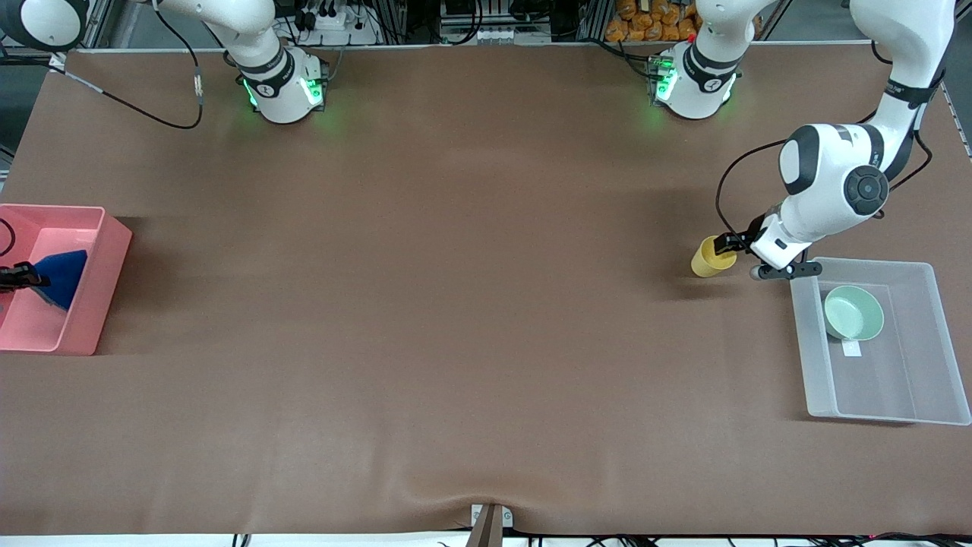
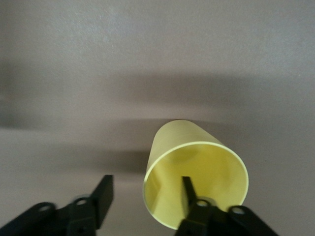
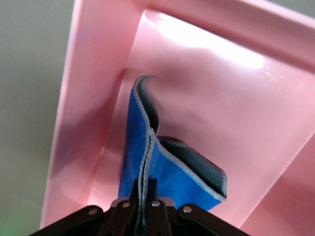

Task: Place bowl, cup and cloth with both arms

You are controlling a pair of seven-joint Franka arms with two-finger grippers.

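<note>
Two of my three items are sitting in bins or over them: the mint bowl (image 1: 853,312) is resting in the clear tray (image 1: 930,387) at the left arm's end of the bench (image 1: 456,304), and the blue cloth (image 1: 62,275) is hanging into the pink bin (image 1: 106,258) at the right arm's end. I am seeing the right gripper (image 3: 141,209) pinching the cloth's folded edge tight between its fingers. My left gripper (image 1: 730,245) is straddling the yellow cup's (image 1: 711,257) rim beside the tray, one finger (image 2: 188,189) inside, one outside, with a gap showing.
</note>
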